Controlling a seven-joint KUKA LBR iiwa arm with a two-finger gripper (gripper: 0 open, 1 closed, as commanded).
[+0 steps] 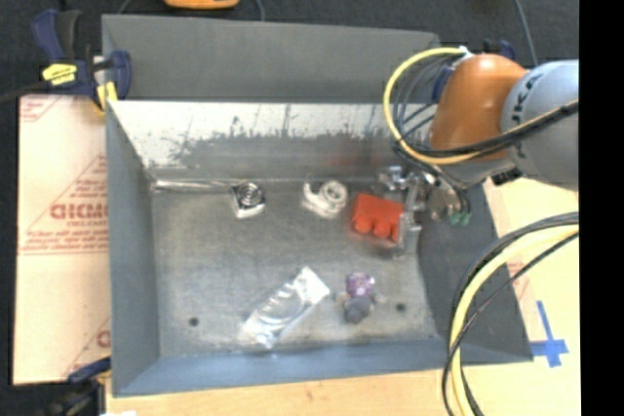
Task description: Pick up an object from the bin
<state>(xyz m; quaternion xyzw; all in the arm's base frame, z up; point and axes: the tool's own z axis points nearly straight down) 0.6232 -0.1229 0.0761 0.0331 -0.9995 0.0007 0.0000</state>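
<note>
My gripper [408,206] is low at the right end of the bin, by the back wall. A red block [374,216] lies right against its left side, touching or nearly touching it. Whether the block sits inside the gripper I cannot make out. A small white ring-shaped piece [325,196] lies just left of the red block.
A small shiny metal part [249,199] rests near the back wall, left of centre. Toward the front lie a crumpled clear plastic bag [285,307] and a small purple-and-grey figure [358,297]. The arm, with its orange cover and looping cables, comes over the right wall.
</note>
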